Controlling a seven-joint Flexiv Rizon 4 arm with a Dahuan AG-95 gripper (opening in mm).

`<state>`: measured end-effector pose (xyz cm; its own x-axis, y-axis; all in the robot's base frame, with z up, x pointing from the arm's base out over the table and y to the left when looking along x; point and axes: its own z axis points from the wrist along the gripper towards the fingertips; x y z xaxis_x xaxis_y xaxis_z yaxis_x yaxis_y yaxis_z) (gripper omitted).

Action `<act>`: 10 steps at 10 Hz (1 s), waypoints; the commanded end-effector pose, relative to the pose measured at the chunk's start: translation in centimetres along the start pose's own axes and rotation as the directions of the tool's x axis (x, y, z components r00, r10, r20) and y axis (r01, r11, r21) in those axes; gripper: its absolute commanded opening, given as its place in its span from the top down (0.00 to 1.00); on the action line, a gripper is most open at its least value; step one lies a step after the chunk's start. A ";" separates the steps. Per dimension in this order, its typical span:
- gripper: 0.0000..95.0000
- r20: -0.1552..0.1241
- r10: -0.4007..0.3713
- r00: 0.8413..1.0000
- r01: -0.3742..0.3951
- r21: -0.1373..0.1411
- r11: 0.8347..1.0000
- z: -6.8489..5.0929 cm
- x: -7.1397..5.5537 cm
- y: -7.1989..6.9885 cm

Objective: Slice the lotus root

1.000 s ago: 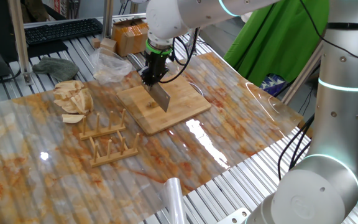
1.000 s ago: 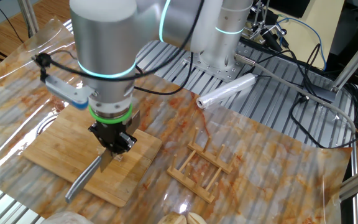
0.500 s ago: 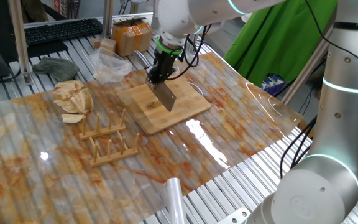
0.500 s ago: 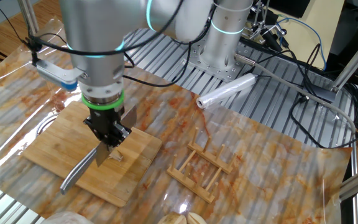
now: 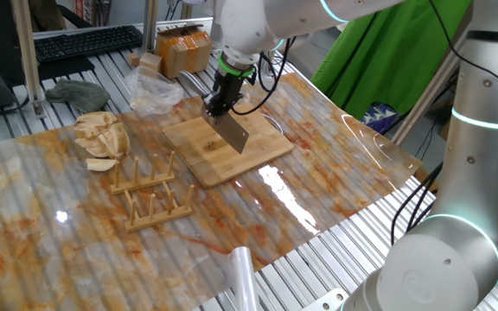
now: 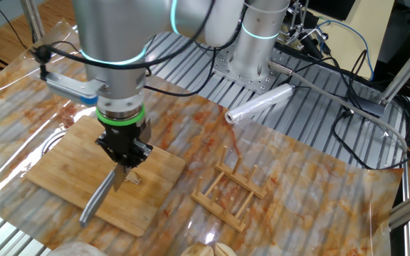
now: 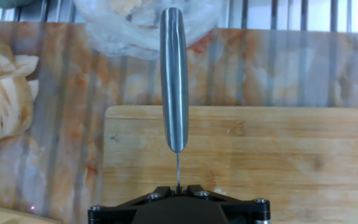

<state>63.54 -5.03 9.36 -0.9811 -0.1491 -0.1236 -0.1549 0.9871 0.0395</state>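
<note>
Over the cutting board (image 5: 228,144), the fingers (image 6: 123,158) pinch the cleaver (image 5: 231,134) blade-down, with the small lotus root (image 6: 134,178) just beside the blade; a slightly misaligned descent could miss it or knock it across the bench (image 5: 50,225).

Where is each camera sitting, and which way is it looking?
One fixed view: beside the table, facing the cutting board; shows the arm and the gripper clamping the cleaver.
The other fixed view: opposite side, facing the arm's base; shows the wrist.
Hand view: on the hand, looking down the cleaver's handle; shows the gripper's edge.
Shared: board and cleaver; both fixed views show the wooden rack.
</note>
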 end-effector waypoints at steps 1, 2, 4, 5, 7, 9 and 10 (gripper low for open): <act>1.00 0.000 0.015 1.000 -0.015 0.000 1.000 0.2 -0.1 0.1; 1.00 0.000 0.013 1.000 -0.013 0.001 1.000 0.4 -0.2 0.1; 1.00 0.004 0.011 1.000 -0.011 0.001 1.000 0.8 -0.1 0.2; 1.00 0.008 0.008 1.000 -0.008 0.002 1.000 1.0 -0.1 0.3; 1.00 0.005 0.003 1.000 -0.003 0.007 1.000 1.1 -0.1 0.3; 1.00 0.006 0.003 1.000 -0.003 0.008 1.000 1.2 0.0 0.4; 1.00 0.005 0.006 1.000 -0.006 0.009 1.000 1.3 0.1 0.4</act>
<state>63.53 -4.58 7.97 -0.9812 -0.1426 -0.1299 -0.1479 0.9885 0.0322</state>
